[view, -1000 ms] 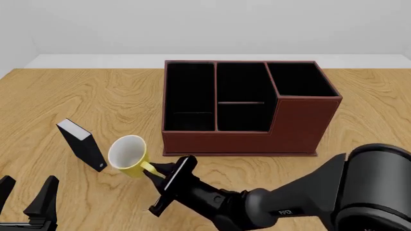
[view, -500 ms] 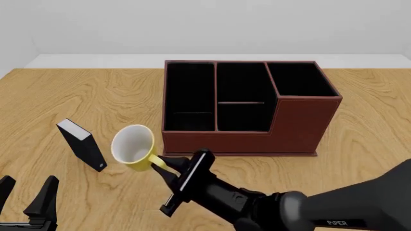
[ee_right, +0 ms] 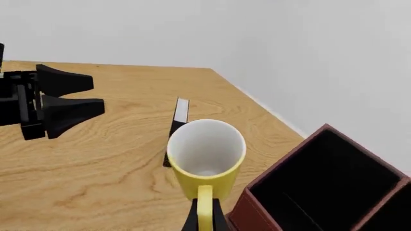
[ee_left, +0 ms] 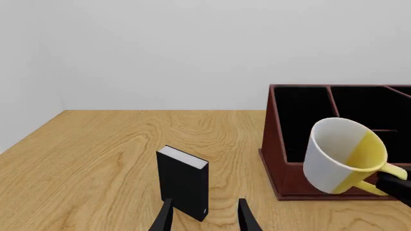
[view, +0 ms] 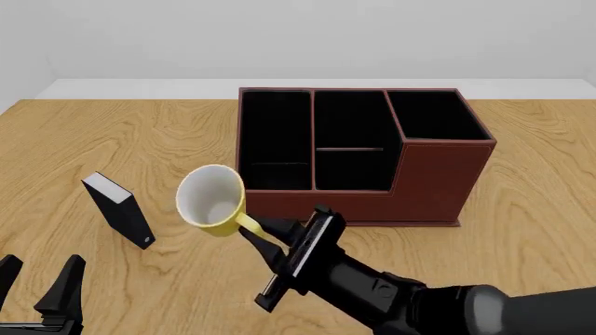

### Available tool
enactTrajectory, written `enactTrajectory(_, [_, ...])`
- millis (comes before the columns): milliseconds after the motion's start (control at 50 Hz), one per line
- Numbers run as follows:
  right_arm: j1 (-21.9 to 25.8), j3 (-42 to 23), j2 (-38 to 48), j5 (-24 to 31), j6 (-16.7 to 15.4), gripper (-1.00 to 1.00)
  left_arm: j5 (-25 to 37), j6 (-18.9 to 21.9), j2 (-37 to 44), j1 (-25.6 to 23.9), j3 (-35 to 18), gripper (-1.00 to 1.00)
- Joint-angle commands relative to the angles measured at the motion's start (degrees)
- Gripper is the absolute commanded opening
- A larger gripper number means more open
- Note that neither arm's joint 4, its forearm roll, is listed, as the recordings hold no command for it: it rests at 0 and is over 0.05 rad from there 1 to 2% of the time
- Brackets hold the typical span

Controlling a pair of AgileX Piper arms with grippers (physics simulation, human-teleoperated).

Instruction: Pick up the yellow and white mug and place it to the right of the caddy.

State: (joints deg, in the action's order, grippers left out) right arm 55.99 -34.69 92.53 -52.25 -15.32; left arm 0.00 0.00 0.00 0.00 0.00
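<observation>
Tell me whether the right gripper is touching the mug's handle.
Touching: the right wrist view shows the right gripper fingertips pinching the yellow and white mug by its handle.

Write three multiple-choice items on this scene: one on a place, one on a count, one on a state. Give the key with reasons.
1. Where does the small black box stand?
A. inside the caddy
B. left of the caddy
C. right of the caddy

2. How many mugs are visible?
A. one
B. two
C. three

3. The right gripper is:
A. open above the table
B. shut on the mug's handle
C. out of view

Key: B, the box stands on the wood left of the caddy; A, only the yellow and white mug shows; B, its fingers pinch the yellow handle, the mug tilted.
</observation>
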Motion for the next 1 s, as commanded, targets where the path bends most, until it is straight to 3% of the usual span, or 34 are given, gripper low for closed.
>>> enactTrajectory(20, [-0.6,2.5,-5.2,0.5,-0.3,-1.00,0.0,0.0,0.0,0.0,0.0,1.00])
enactTrajectory(660, [-3.9,10.7,-21.8,4.3,-1.0,-1.00,0.0,0.0,0.0,0.0,0.0,1.00])
enactTrajectory(1000, [-6.9,14.4,-33.2,9.3,-0.9,-1.00,0.0,0.0,0.0,0.0,0.0,1.00])
